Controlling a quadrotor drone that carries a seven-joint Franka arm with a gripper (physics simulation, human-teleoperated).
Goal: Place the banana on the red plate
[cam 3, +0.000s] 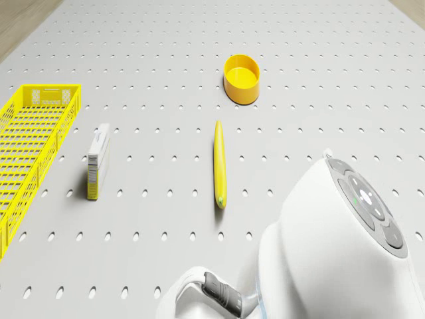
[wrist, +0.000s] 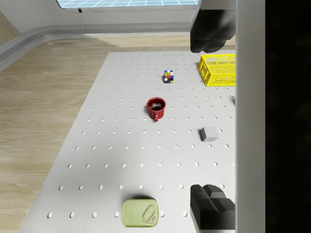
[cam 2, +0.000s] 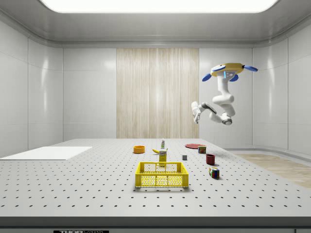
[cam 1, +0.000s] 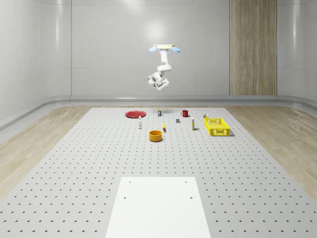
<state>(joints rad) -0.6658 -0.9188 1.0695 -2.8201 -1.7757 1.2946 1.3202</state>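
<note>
White perforated worktop carries the slim yellow banana, lying flat beside a round yellow bowl, apart from the flat red plate. Overhead hovers the drone, empty jaws open.

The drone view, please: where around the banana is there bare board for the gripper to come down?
Bare board lies between the banana and the small box, and on the banana's opposite side. It is tighter toward the yellow bowl beyond one tip. The yellow basket borders the far side of the box.
</note>
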